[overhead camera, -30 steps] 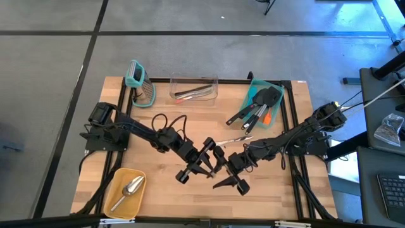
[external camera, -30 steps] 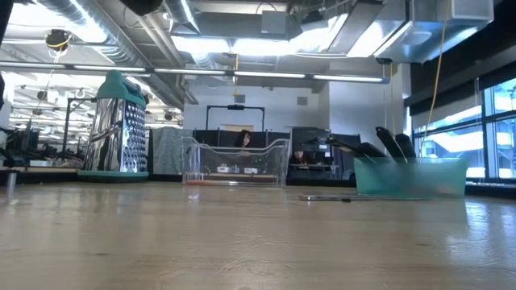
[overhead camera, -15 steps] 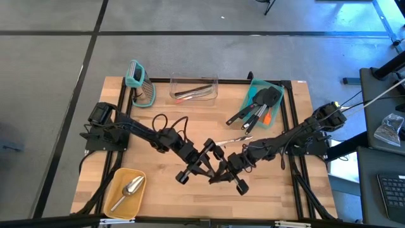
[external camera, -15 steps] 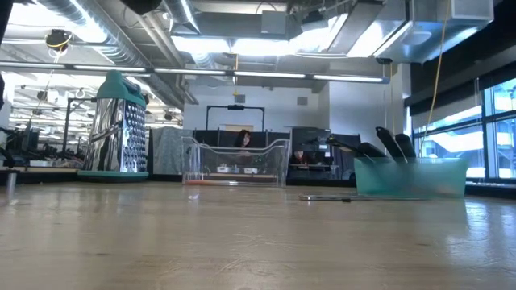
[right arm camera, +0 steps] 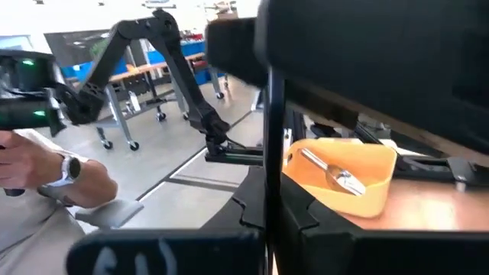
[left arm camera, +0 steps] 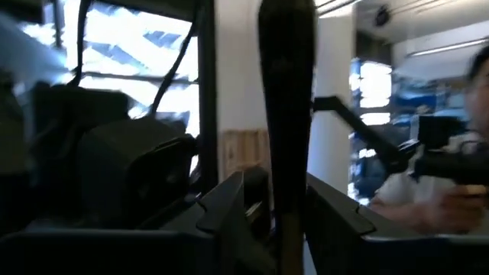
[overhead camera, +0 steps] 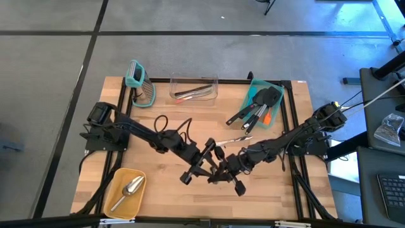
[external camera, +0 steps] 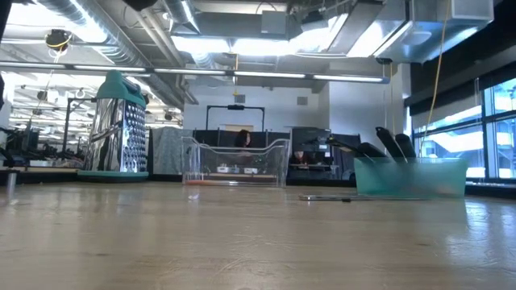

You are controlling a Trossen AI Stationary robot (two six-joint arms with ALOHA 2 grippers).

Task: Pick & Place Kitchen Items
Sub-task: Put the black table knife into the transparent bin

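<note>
Both arms meet above the middle of the table. A black long-handled utensil [overhead camera: 214,166] hangs between them, clear of the wood. My right gripper [overhead camera: 220,172] is shut on it. My left gripper [overhead camera: 204,166] is open. Its fingers [left arm camera: 221,206] stand on either side of the utensil's thick handle [left arm camera: 286,99], with a gap at each side. More kitchen items lie in a teal bin [overhead camera: 262,101], and a silver scoop [overhead camera: 130,189] lies in a yellow bowl [overhead camera: 112,201]. Neither gripper shows in the low view. My right gripper pinches the utensil's thin shaft [right arm camera: 272,153] between its two fingers. The fingers come in level from the table's right side and lie across the shaft. The utensil is lifted clear of the table, and its wider black part stands beyond the fingers.
A teal-topped grater [overhead camera: 140,82] and a clear container [overhead camera: 193,88] with thin metal pieces stand at the far edge. A thin metal piece [overhead camera: 237,136] lies on the wood near the teal bin. A person's hand [right arm camera: 53,176] shows beyond the table.
My right gripper has shut on the black utensil between the two arms, its fingers drawing together from a wide spread. Both hands have stayed in place above the table's middle, tipping slightly.
</note>
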